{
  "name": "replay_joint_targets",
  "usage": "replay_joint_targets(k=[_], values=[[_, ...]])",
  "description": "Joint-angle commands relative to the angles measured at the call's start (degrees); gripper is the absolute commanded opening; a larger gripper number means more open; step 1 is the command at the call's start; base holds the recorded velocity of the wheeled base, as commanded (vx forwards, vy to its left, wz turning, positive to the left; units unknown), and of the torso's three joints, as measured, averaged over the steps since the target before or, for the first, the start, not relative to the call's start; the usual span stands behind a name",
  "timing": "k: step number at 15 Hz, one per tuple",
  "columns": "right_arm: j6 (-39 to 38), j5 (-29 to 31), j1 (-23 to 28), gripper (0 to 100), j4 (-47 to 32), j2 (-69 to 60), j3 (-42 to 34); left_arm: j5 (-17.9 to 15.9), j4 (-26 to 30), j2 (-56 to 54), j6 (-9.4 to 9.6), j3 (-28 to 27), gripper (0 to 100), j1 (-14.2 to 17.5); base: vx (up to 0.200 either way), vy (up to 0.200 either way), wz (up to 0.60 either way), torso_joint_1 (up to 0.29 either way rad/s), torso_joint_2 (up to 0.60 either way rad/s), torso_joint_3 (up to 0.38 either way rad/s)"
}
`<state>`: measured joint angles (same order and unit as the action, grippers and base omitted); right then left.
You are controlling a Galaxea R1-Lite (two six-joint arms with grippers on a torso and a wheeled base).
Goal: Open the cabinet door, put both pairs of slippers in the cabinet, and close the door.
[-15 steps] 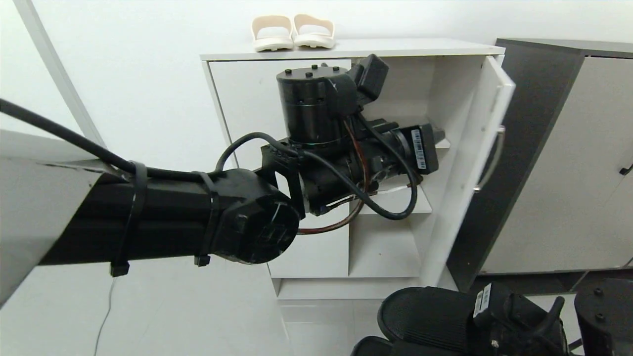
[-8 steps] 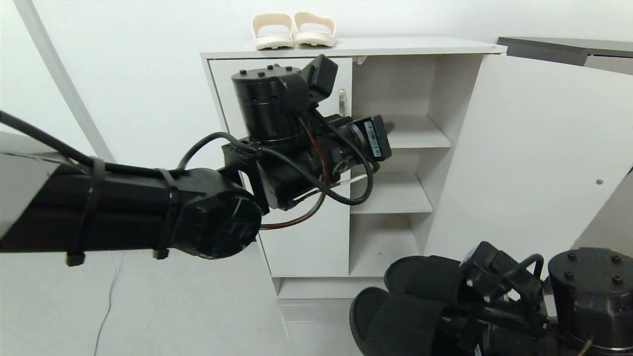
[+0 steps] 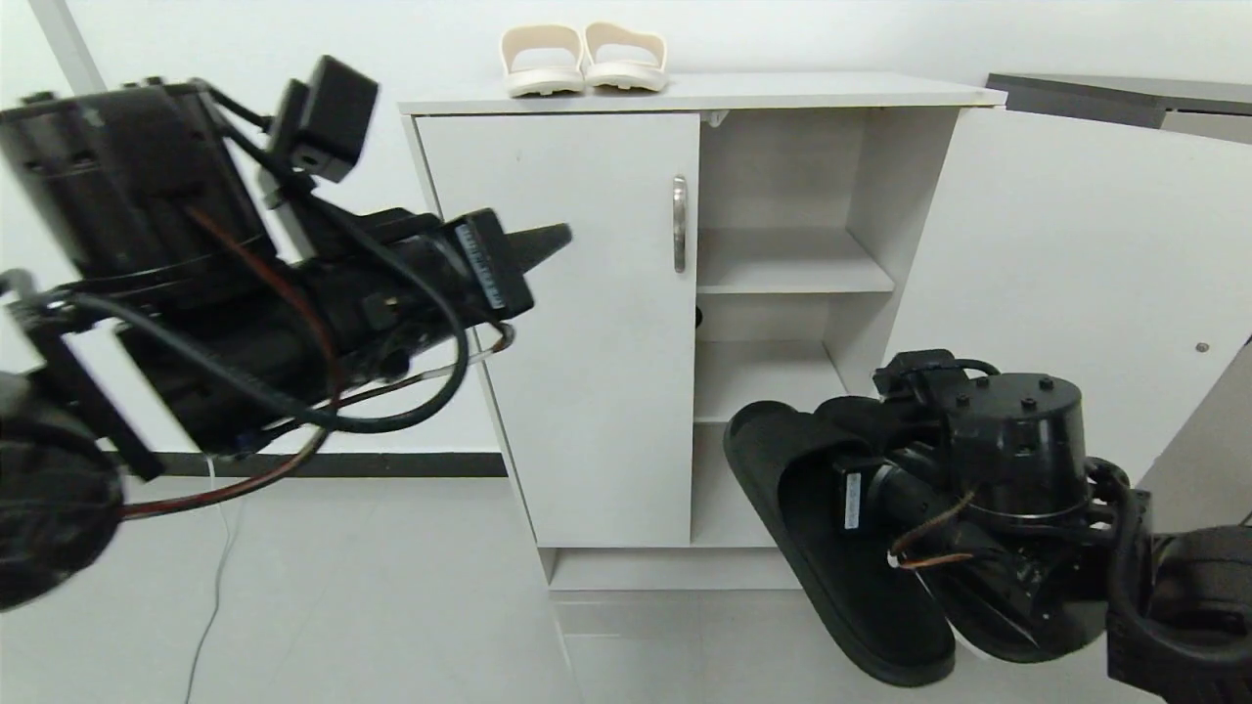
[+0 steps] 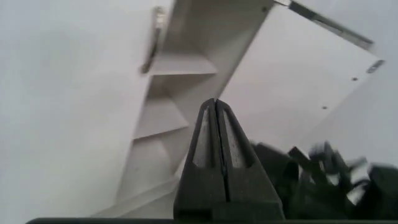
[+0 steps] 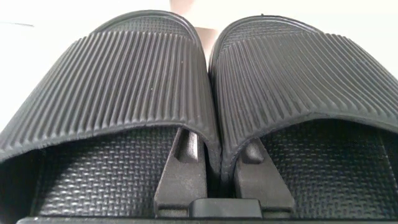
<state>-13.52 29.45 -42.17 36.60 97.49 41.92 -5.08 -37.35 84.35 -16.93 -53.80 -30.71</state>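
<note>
Slippers point(image 3: 836, 562), black, clamped in right gripper point(image 5: 217, 171) — left gripper point(image 4: 216, 113) closed, empty; labels point(image 3: 479, 267) illegible.

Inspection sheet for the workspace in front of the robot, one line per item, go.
Surface: pale tiled floor; white cabinet stands on it.
Job's things: right door open, left door shut; cream slippers on the cabinet top; black slippers held low before the open side.
Clutter: nothing seen.
End effectors: left end effector shut, empty, before the left door; right end effector shut on the black slippers.
Cables: thin wire on the floor.
Surroundings: white wall, grey cabinet at right.
</note>
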Motion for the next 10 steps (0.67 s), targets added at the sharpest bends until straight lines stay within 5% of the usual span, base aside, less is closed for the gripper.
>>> replay_joint_targets(k=[1,5,8,10], values=[[-0.37,1.31,2.35,0,-0.03,4.55,2.46,0.69,4.66,-15.18,0.67,9.59,0,7.07,0.000,0.000,0.00,0.000,0.00,0.000],[-0.28,5.35,3.23,0,-0.03,6.31,3.78,1.74,16.52,-29.85,1.29,15.92,0,14.62,0.000,0.000,0.00,0.000,0.00,0.000],[-0.02,6.85,3.23,0,-0.03,6.40,3.87,9.48,29.18,-42.95,2.61,19.17,0,20.34,0.000,0.000,0.00,0.000,0.00,0.000],[-0.02,6.93,3.14,0,-0.03,6.40,3.78,14.93,33.57,-51.56,5.68,23.39,0,23.24,0.000,0.000,0.00,0.000,0.00,0.000]])
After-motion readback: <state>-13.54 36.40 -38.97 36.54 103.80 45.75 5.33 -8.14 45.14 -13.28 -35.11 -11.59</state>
